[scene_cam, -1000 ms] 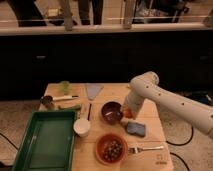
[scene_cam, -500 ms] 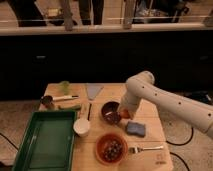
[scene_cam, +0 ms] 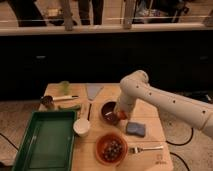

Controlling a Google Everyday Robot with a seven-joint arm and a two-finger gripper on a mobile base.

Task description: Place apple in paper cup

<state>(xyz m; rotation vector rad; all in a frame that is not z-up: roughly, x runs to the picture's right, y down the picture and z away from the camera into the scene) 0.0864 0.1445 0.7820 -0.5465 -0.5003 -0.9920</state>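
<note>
1. green tray [scene_cam: 47, 142] sits at the table's [scene_cam: 152, 150] left front; its near corner is cut off by the frame.
2. paper cup [scene_cam: 82, 127] stands just beside the tray's right rim, with bare wood in front of it.
3. dark bowl [scene_cam: 108, 109] is partly covered by the arm [scene_cam: 165, 100].
4. gripper [scene_cam: 121, 115] is low at the bowl's right rim, at the apple [scene_cam: 123, 116]; whether it grasps the fruit is hard to tell.
5. orange bowl [scene_cam: 111, 148], fork [scene_cam: 146, 148] and blue sponge [scene_cam: 135, 129] crowd the right front.
</note>
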